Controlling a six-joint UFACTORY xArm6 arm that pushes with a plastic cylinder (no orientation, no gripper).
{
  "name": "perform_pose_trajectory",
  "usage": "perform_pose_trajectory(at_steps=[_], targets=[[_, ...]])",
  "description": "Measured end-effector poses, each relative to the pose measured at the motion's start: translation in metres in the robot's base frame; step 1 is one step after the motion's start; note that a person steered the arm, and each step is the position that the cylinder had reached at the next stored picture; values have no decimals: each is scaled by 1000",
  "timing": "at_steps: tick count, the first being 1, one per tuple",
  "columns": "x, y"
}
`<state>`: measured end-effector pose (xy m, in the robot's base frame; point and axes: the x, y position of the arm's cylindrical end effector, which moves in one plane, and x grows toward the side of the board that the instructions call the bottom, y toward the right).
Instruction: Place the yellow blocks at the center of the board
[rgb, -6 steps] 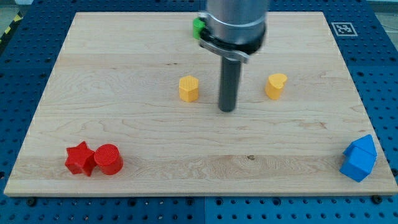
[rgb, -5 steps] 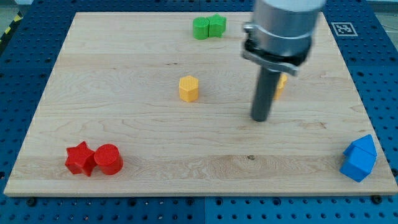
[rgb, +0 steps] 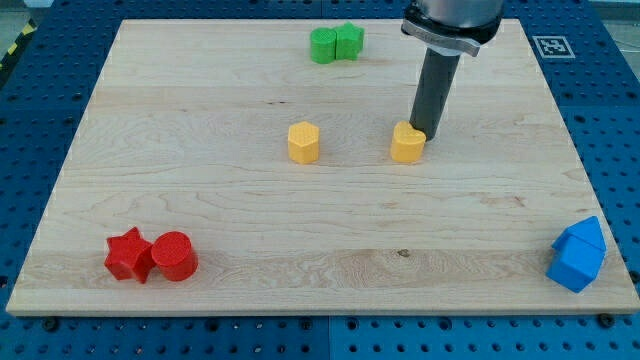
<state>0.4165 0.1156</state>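
Note:
Two yellow blocks lie near the middle of the wooden board (rgb: 200, 200). A yellow hexagonal block (rgb: 304, 142) is left of centre. A yellow heart-shaped block (rgb: 407, 143) is right of centre. My tip (rgb: 427, 133) touches the heart block's upper right side. The dark rod rises from there to the view's top.
Two green blocks (rgb: 336, 43) sit together at the board's top. A red star (rgb: 129, 254) and a red cylinder (rgb: 174, 255) sit at the bottom left. Two blue blocks (rgb: 578, 254) sit at the bottom right edge. A marker tag (rgb: 551, 45) is at the top right corner.
My tip went right, around the yellow heart block to its upper right side. The heart block has slid left toward the centre. The hexagonal block has not moved.

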Motion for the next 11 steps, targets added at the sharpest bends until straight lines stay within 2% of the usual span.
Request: perform_pose_trajectory(at_steps=[2,3,4,5,7,8,9,10,11], targets=[[18,-25],[18,-24],[33,-1],[53,-8],[44,-63],[54,-56],[74,-79],[74,-148],[48,-186]])
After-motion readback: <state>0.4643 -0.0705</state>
